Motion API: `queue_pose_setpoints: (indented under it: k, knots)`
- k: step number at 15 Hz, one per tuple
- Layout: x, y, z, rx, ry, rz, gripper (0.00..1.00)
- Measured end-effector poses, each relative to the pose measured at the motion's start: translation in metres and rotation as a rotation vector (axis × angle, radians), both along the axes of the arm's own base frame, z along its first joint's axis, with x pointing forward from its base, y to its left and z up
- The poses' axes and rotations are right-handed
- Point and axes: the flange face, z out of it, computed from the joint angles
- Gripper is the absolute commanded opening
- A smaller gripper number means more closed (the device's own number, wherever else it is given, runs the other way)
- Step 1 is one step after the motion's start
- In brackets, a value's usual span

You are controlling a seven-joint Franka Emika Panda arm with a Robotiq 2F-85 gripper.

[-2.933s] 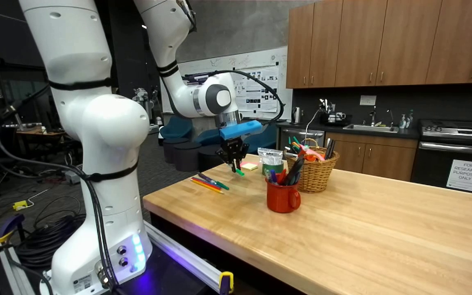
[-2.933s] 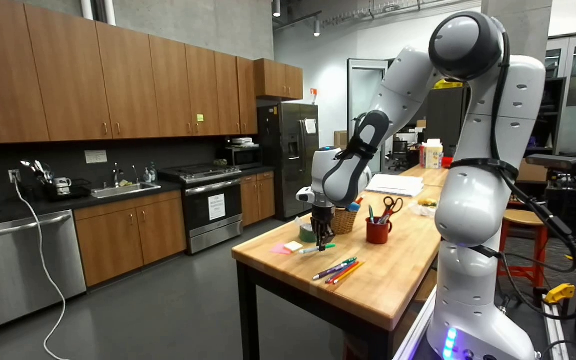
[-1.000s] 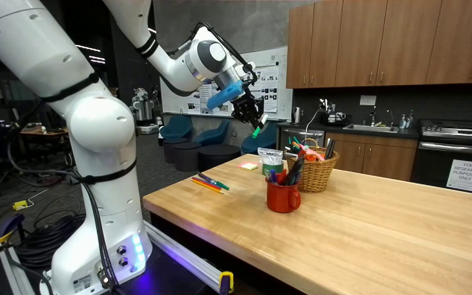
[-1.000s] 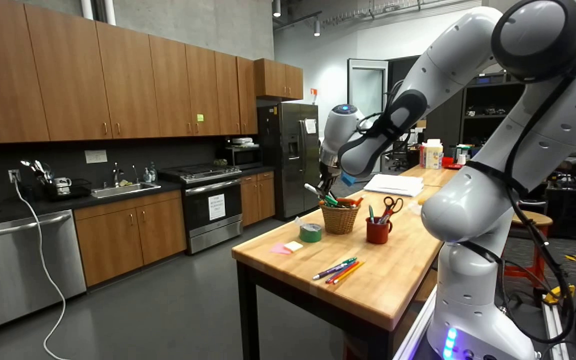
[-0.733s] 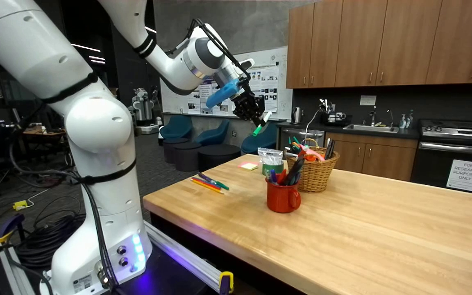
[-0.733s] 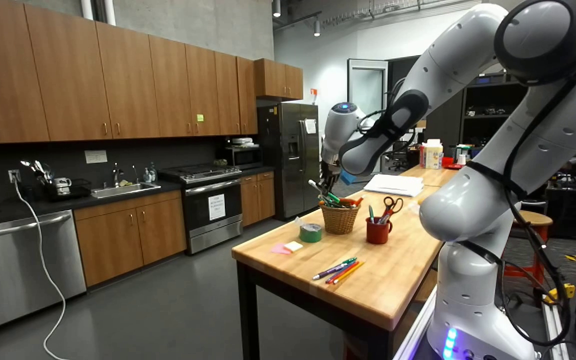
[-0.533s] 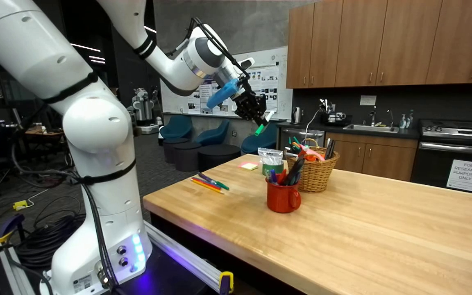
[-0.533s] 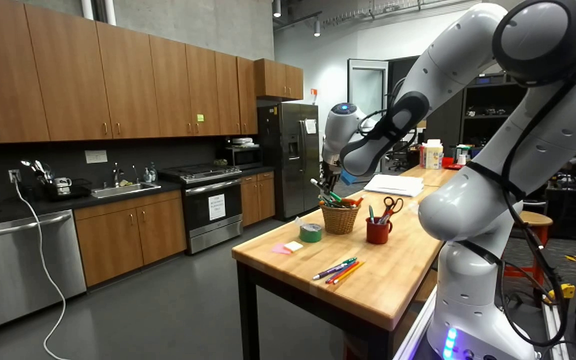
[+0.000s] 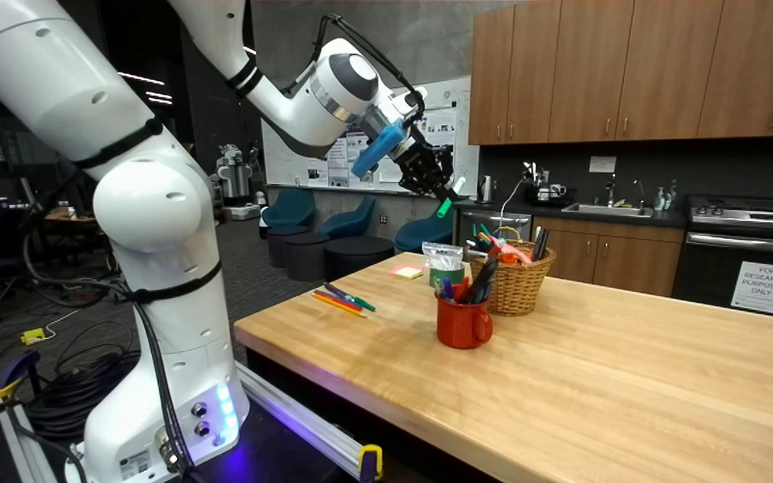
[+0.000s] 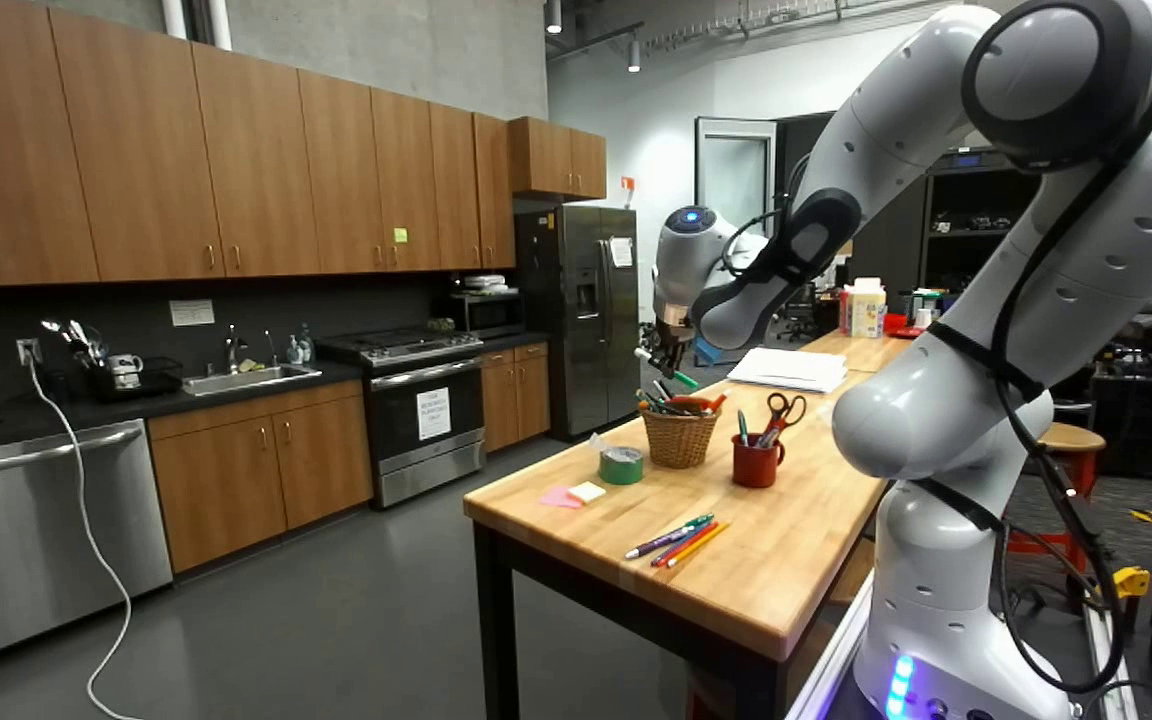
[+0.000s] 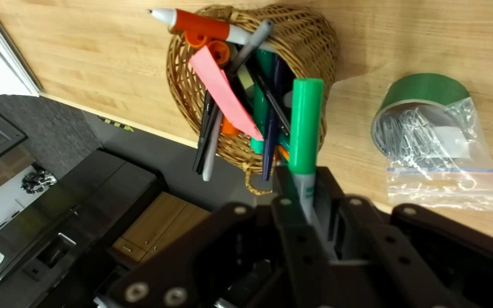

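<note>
Tool (image 11: 305, 185) had risen higher than the basket (image 9: 515, 292), pinching the marker (image 11: 305, 154): probably light, stiff, slick, best held mid-barrel.

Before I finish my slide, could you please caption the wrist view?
The gripper holds a green-capped marker, with a wicker basket of pens and a green tape roll on the table below.

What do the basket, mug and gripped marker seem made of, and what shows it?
Basket: apparently wicker, matte; woven strands show.
Mug: glossy, perhaps enamelled metal or ceramic; its red side catches light.
Marker: probably smooth plastic; green end shines softly.
</note>
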Motion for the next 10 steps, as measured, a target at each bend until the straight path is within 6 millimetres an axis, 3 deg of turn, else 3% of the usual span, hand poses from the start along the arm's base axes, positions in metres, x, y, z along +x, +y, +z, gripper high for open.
queue_pose_setpoints:
  k: [5, 10]
  knots:
    - [0.015, -0.020, 0.005, -0.056, 0.026, 0.031, 0.04]
    - [0.039, -0.038, -0.007, -0.050, 0.072, 0.045, 0.04]
